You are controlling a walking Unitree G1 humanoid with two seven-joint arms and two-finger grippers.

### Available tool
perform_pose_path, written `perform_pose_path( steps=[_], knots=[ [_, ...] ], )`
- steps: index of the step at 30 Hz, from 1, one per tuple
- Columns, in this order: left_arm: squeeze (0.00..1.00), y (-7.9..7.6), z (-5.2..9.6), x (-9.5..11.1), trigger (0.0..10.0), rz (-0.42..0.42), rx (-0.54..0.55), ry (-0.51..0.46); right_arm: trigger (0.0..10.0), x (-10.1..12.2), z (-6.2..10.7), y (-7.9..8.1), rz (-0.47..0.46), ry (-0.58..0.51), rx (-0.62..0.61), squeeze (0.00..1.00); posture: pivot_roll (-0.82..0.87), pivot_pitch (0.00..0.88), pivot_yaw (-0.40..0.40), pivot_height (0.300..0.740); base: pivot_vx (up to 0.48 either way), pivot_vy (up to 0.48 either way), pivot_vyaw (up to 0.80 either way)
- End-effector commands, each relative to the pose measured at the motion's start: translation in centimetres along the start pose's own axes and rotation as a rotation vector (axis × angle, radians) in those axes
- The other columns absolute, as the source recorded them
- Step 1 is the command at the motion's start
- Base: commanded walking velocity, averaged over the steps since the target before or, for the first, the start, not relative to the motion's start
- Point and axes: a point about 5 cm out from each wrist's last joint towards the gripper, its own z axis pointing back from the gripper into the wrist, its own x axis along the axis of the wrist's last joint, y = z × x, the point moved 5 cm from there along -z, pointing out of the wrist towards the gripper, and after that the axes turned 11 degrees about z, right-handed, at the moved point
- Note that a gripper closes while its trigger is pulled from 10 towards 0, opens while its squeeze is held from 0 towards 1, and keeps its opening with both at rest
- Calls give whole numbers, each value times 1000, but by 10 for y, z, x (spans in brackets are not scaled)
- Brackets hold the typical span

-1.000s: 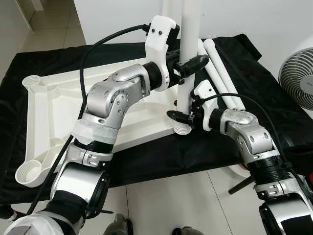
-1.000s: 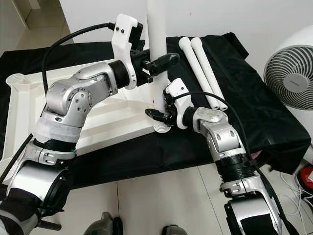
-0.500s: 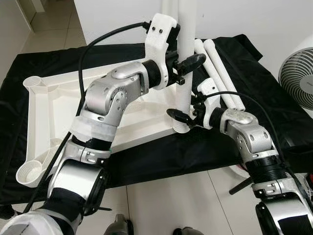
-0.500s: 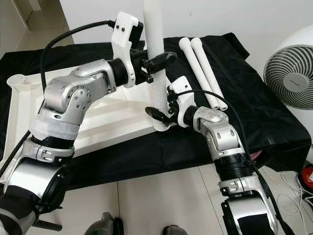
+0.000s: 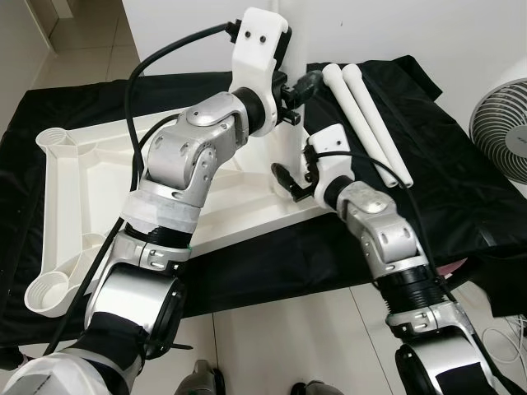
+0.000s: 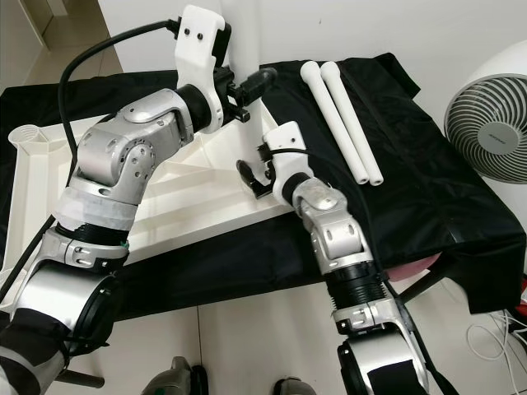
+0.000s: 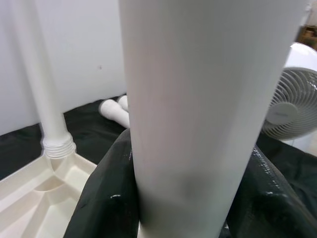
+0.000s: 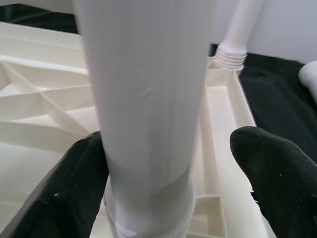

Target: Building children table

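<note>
1. Both arms have swung toward the far side since a second ago, and the held leg went with them. The whole view hasn't shifted, so none of that is the head moving
2. Left gripper is up high over the far edge of the upturned white tabletop, clamped tight on the leg
3. Right gripper sits low near the tabletop's near right corner. Its fingers are spread with the leg's lower end between them, one side with a clear gap, so not gripping
4. I can't tell if the threaded end is actually in a socket yet
5. Progress: one standing leg is already in a far corner, this is number two, and two spare legs lie on the black cloth toward its far right edge. Empty sockets wait along the tabletop's left edge, so I'd say under halfway
6. No brand or writing I can read anywhere, fan included
</note>
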Motion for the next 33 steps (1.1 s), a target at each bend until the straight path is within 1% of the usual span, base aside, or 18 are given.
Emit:
perform_pose_path(
  steps=[1,4,5,8,11,14,15,16,20,22,33],
  knots=[
    [0,-5,-1,15,10000,-17,25,-60,10000,-2,-1,1,16,7,-87,0,-82,75,51,740,0,0,0],
    [0,-7,-2,16,10000,-20,28,-67,10000,0,-1,1,17,3,-115,0,-82,75,51,740,0,0,0],
    [0,-9,-3,16,10000,-18,21,-69,10000,2,-2,2,-3,-7,-137,0,-79,72,50,740,0,0,0],
    [0,-13,-5,15,10000,-14,9,-69,10000,7,-3,3,-23,-24,-174,0,-79,69,50,740,0,0,0],
    [0,-16,-6,14,10000,-16,8,-68,10000,10,-4,3,-26,-33,-193,0,-80,67,50,740,0,0,0],
    [0,-22,-7,14,10000,-13,4,-73,10000,12,-4,-4,-31,-33,-246,0,-77,65,47,740,0,0,0],
    [0,-22,-7,14,10000,-13,4,-73,10000,12,-4,-4,-31,-33,-246,0,-77,65,47,740,0,0,0],
    [0,-24,-8,13,10000,-7,4,-76,10000,14,-4,-10,-31,-38,-288,0,-78,62,45,740,0,0,0],
    [0,-27,-9,13,10000,-3,2,-77,10000,16,-3,-14,-28,-42,-313,0,-78,62,45,740,0,0,0],
    [0,-31,-9,12,10000,-2,-9,-77,10000,16,-2,-18,-29,-43,-338,0,-78,62,45,740,0,0,0],
    [0,-37,-11,12,10000,4,-25,-80,10000,16,-4,-17,-20,-46,-344,0,-78,57,38,740,0,0,0]
  ],
)
